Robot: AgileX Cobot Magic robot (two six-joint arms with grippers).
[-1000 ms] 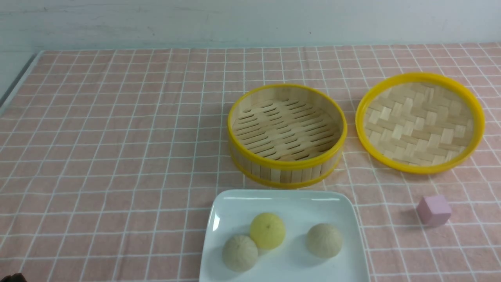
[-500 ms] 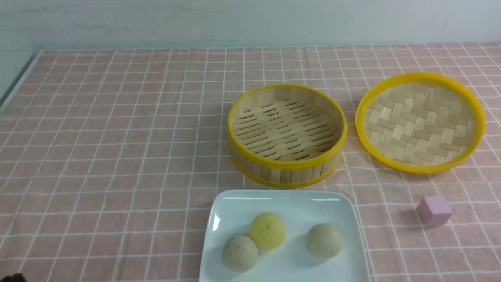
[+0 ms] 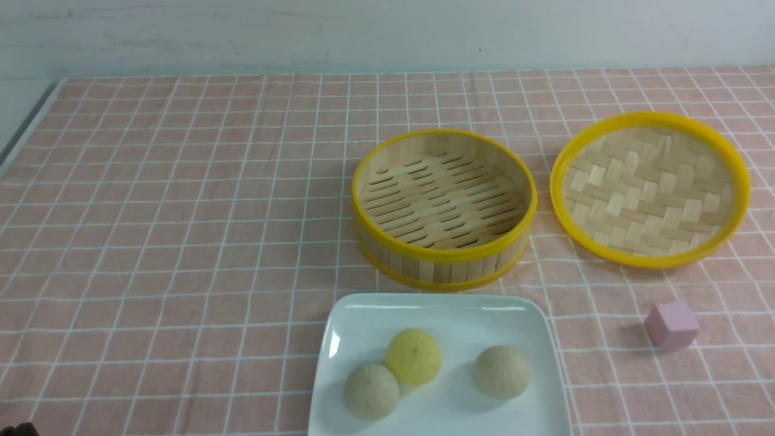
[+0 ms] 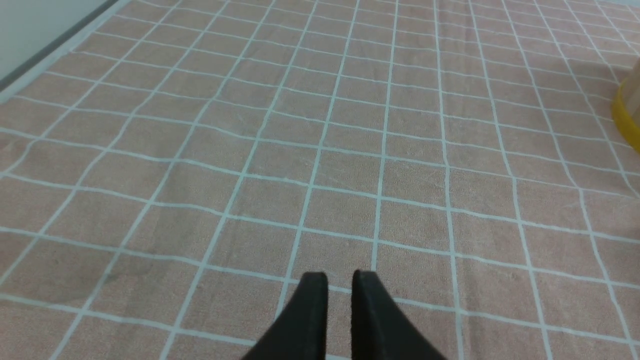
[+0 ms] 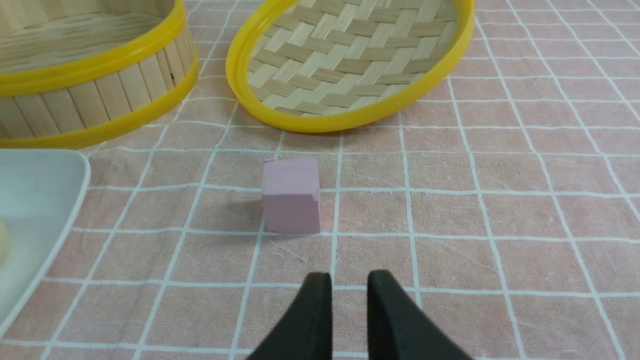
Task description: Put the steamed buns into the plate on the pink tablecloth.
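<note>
The salmon-pink tablecloth (image 3: 181,242), a soft woven cloth gridded with thin white lines, covers the whole table. On its near edge sits the glossy white square plate (image 3: 363,315) with rounded corners and a raised rim. It holds all three steamed buns, round with pleated tops: the yellow bun (image 3: 414,356) touching a beige-grey bun (image 3: 371,391), the second beige-grey bun (image 3: 502,371) apart to the right. Just behind the plate stands the round slatted bamboo steamer (image 3: 444,209), yellow-rimmed and empty. Its woven lid (image 3: 649,189) lies beside it, underside up. A small matte pink cube (image 3: 671,325) rests alone on the cloth.

The left gripper (image 4: 340,280) and right gripper (image 5: 348,281) each show a narrow gap between black fingertips, holding nothing.
</note>
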